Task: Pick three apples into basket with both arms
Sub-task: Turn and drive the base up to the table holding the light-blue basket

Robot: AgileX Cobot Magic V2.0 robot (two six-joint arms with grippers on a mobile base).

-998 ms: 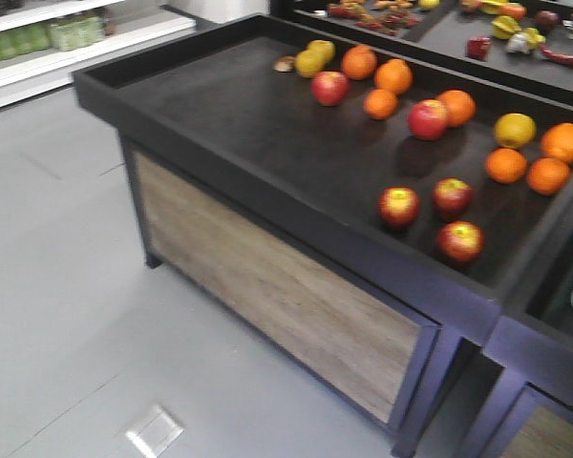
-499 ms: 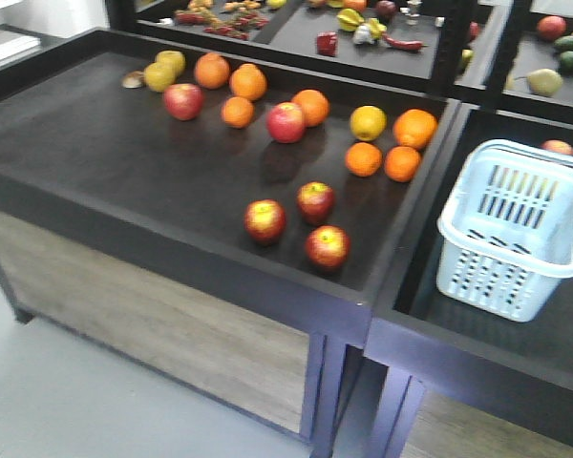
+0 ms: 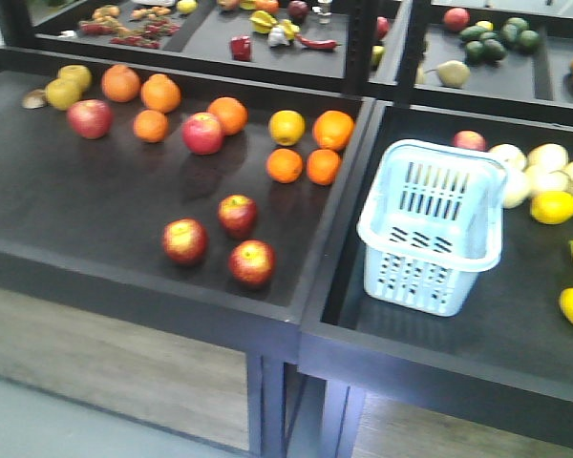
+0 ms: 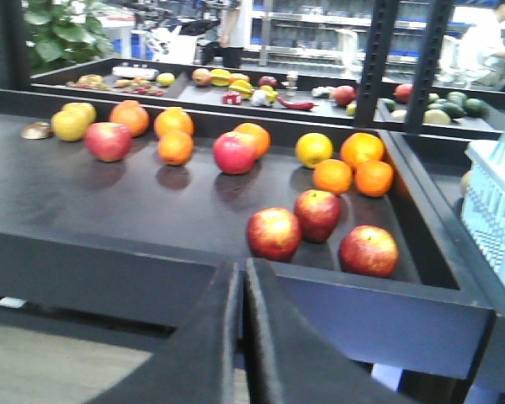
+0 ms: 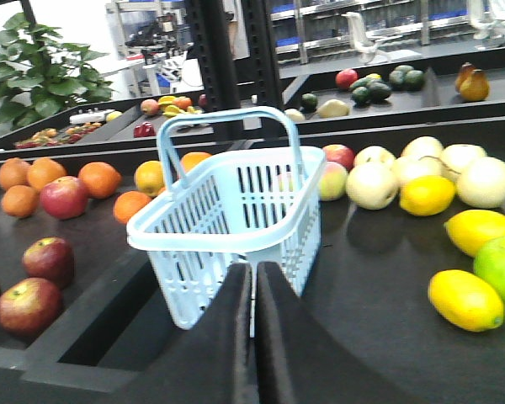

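Three dark red apples lie in a cluster near the front of the left bin: one point(image 3: 185, 240) on the left, one point(image 3: 237, 215) behind, one point(image 3: 252, 262) in front. The left wrist view shows them point(image 4: 273, 233) point(image 4: 318, 215) point(image 4: 369, 251) just beyond the bin's front wall. My left gripper point(image 4: 241, 268) is shut and empty, short of that wall. The pale blue basket point(image 3: 411, 277) stands empty in the right bin, handle up. My right gripper point(image 5: 254, 269) is shut and empty, right in front of the basket point(image 5: 236, 210). Neither arm shows in the front view.
Oranges point(image 3: 286, 164) and brighter red apples point(image 3: 202, 133) lie further back in the left bin. Lemons point(image 3: 552, 206) and pale fruit point(image 5: 372, 183) lie right of the basket. A raised black divider point(image 3: 339, 229) separates the two bins. More produce shelves stand behind.
The front view has swung to the right along the stand. The apples now sit left of centre and the basket has come fully into view at the right.
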